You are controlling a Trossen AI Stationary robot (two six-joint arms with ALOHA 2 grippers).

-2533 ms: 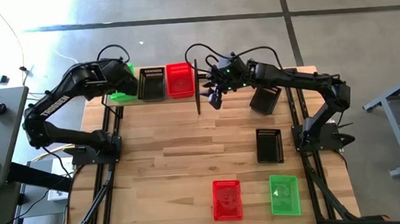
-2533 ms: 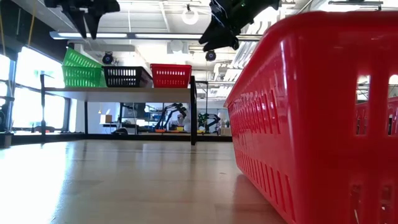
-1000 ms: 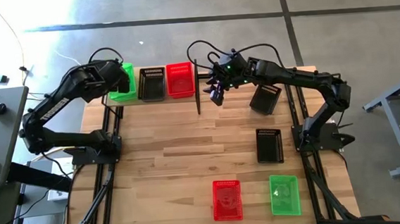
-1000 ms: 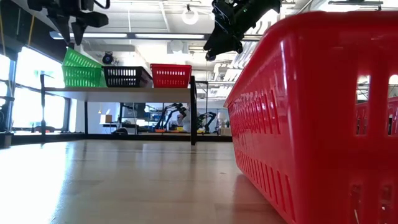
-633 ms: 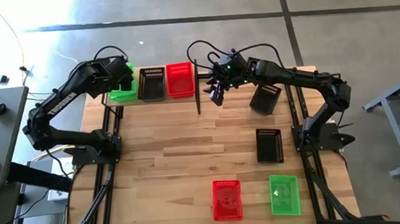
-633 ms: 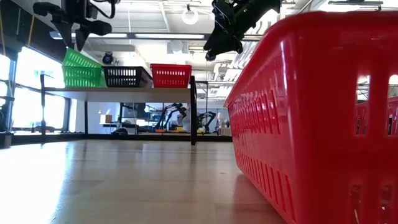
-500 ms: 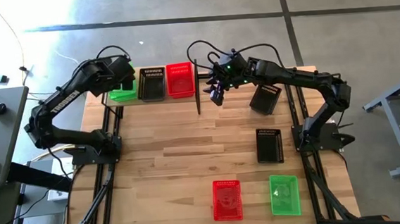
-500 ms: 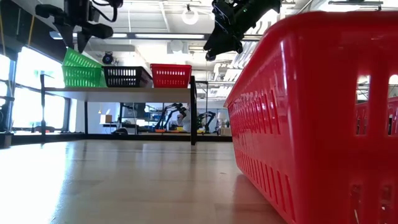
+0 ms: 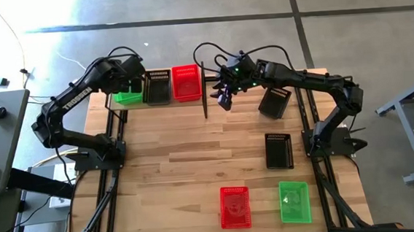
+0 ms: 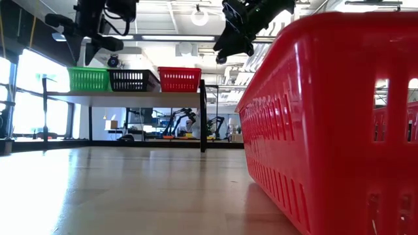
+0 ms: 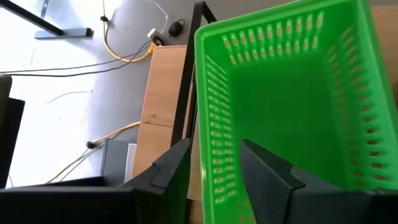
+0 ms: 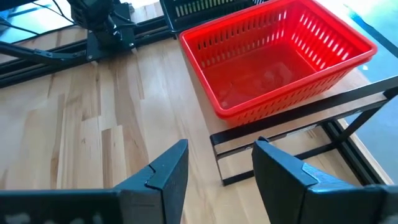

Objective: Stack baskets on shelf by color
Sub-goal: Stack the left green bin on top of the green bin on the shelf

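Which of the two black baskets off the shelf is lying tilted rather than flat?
The black basket under the right arm is tilted; the other black basket, nearer the front, lies flat.

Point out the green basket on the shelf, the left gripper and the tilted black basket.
green basket (image 11: 292,93), left wrist view, inside floor
left gripper (image 11: 214,163), left wrist view, between fingertips, straddling the basket's wall
tilted black basket (image 9: 275,102), high view, its middle

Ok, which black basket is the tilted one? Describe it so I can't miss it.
Start at the shelf along the table's far edge, then go past its right end, under the right arm. The black basket there lies skewed, unlike the other loose black basket, which sits square nearer the table's front.
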